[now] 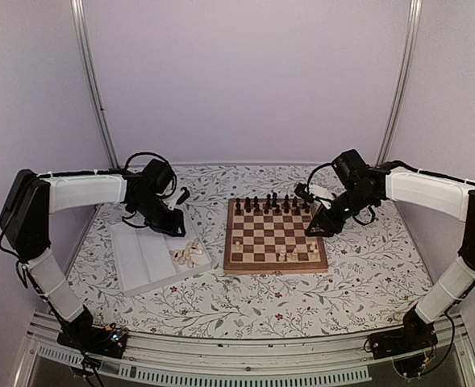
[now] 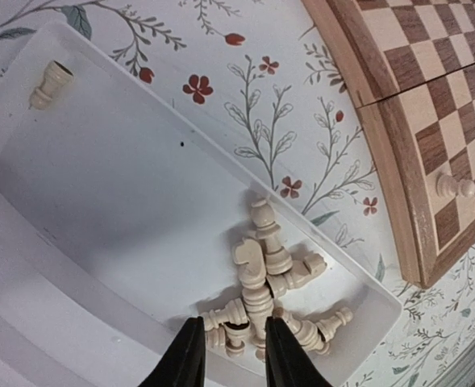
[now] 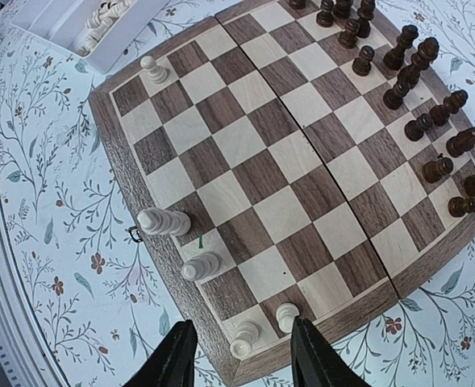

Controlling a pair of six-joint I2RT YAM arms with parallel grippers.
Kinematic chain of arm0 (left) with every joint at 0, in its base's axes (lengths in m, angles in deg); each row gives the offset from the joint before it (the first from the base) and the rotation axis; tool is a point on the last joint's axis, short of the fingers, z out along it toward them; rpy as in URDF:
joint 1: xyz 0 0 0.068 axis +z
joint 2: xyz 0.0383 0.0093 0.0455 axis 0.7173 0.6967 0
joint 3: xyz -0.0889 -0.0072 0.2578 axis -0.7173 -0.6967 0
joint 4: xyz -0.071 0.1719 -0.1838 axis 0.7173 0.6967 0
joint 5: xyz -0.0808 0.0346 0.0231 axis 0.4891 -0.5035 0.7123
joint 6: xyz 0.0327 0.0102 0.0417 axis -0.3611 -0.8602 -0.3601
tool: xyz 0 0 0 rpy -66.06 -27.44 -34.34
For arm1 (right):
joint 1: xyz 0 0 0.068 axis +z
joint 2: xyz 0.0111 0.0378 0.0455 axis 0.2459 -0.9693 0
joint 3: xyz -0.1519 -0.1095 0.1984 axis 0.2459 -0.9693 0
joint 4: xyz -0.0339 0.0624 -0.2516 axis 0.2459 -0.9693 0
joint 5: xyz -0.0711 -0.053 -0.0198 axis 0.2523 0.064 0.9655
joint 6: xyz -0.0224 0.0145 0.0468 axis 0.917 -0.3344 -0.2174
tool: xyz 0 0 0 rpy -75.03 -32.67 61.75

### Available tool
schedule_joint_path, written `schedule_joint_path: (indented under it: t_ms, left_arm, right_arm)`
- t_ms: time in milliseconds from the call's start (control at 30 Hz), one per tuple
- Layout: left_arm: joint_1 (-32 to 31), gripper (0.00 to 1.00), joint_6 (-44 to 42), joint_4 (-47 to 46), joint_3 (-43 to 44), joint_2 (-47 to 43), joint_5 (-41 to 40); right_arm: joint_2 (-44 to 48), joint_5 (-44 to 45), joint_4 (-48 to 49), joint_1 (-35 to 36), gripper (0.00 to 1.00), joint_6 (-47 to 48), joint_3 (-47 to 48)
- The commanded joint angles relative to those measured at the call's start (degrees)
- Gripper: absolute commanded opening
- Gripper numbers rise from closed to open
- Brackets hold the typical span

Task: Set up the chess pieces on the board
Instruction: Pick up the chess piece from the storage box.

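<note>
While our left tool (image 2: pixel 227 351) hangs over the white tray (image 2: pixel 100 185), the pile of pale chess pieces (image 2: pixel 261 294) lies directly beneath and just ahead of its fingertips, in the tray corner nearest the board (image 2: pixel 431 121). That is the relation we think the coming pick turns on: the heap is under the left arm, well apart from the right one, so the left tool is plainly the nearer. Its jaws stand partly apart with nothing between them; one chessman shows in the gap below the fingertips, not yet gripped as far as we can tell. The pieces lie on their sides and cross one another, their long axes pointing many ways, so we judge that the jaws must close across one piece's narrow waist, not along its length. A lone pale piece (image 2: pixel 50 83) rests in the tray's far corner.

Our right tool (image 3: pixel 241 355) hovers at the board's near-right corner, jaws open and empty, with a pale pawn and a pale rook standing just ahead of it. Two taller pale pieces (image 3: pixel 181 242) stand on that edge, and another pawn (image 3: pixel 153 68) stands at the corner nearest the tray. The dark pieces (image 3: pixel 414 72) fill the far side of the board.
</note>
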Motion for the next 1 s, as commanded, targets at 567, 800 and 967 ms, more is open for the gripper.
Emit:
schedule_joint_path:
  t_ms: [567, 800, 967]
  left_arm:
    - [4.9, 0.42, 0.6, 0.1, 13.4, 13.8, -12.2]
    - [5.5, 0.43, -1.4, -3.3, 15.6, 18.9, -14.5]
    - [5.6, 0.44, -2.3, -4.8, 16.1, 20.5, -17.7]
  right_arm:
    - [2.0, -2.0, 1.2, -0.1, 0.43, 0.4, -0.9]
    - [3.5, -1.3, 1.6, -0.1, 0.43, 0.3, -1.8]
    - [4.1, -1.3, 1.8, -0.1, 0.43, 0.4, -2.7]
